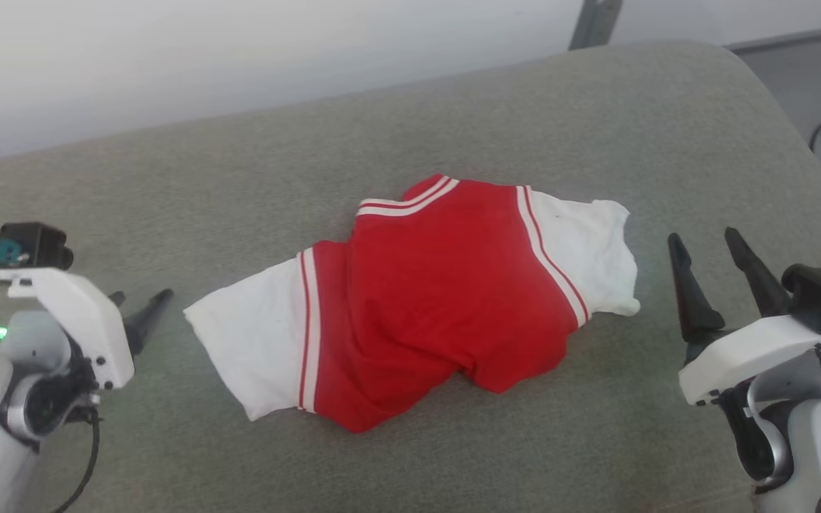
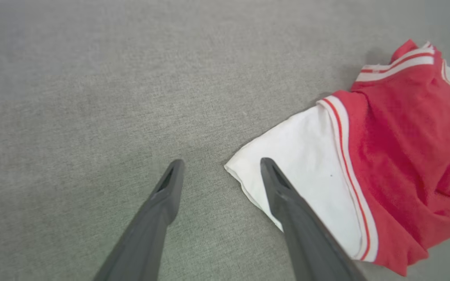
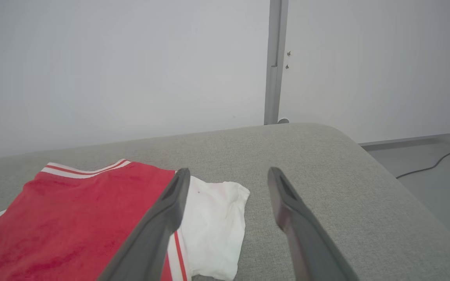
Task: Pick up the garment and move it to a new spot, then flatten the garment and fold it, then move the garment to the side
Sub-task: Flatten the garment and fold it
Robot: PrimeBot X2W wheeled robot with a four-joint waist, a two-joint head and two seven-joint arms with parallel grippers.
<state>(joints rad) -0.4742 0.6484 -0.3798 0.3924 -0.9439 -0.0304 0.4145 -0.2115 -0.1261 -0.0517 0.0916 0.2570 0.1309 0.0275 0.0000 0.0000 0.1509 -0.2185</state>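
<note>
Nearest the head camera, the left gripper (image 1: 142, 298) and right gripper (image 1: 703, 236) flank the garment (image 1: 439, 285), their jaws spread wide and holding nothing. It lies in the middle of the grey padded surface (image 1: 453, 100), bunched, red body lumpy, white sleeves splayed. Flattening, folding and the move aside all look outstanding; whether it has been relocated cannot be told.

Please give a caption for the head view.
Red-and-white garment on grey cushion, open left gripper and right gripper flanking it.
</note>
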